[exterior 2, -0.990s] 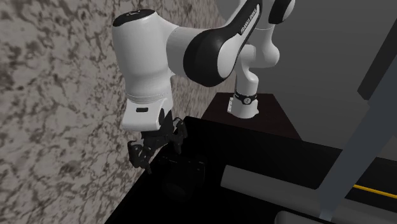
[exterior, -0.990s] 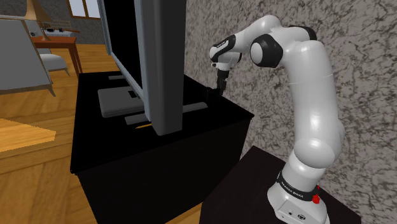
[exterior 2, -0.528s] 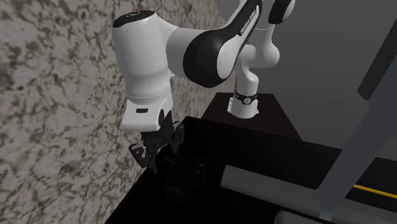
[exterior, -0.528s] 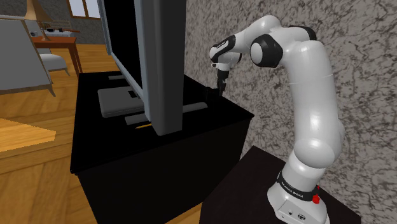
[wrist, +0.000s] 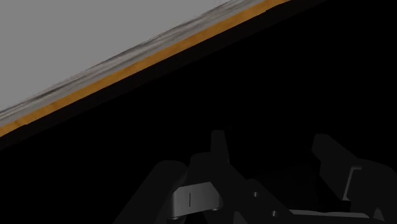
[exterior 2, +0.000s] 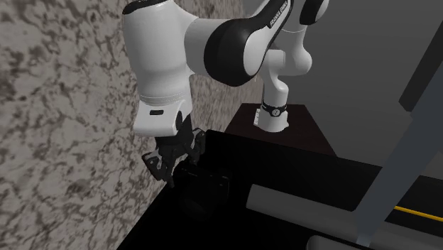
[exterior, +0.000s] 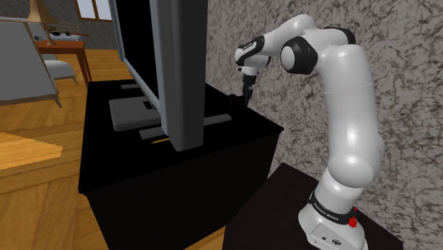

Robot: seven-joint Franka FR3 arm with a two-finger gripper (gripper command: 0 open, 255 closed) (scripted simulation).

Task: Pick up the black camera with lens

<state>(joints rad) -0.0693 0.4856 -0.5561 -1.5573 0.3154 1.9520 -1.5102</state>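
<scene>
Jaws at the camera, lift not yet confirmed

The black camera [exterior 2: 204, 190] is seen at the lower left of the second exterior view, at the edge of the black tabletop [exterior 2: 305, 174] beside the mottled wall [exterior 2: 64, 121]. The jaws are placed at its wall-side corner. Whether they are closed on it cannot be told. The lift is judged unfinished.

Camera [exterior 2: 204, 186]: black on the black cabinet [exterior 2: 298, 181] top, by its wall-side edge; outline faint, lens not made out. Gripper [exterior 2: 176, 163] overlaps its upper corner, contact unclear. Shoulder view: screen [exterior: 145, 53] cut by top edge. Second exterior view: arm [exterior 2: 213, 50] cut likewise
</scene>
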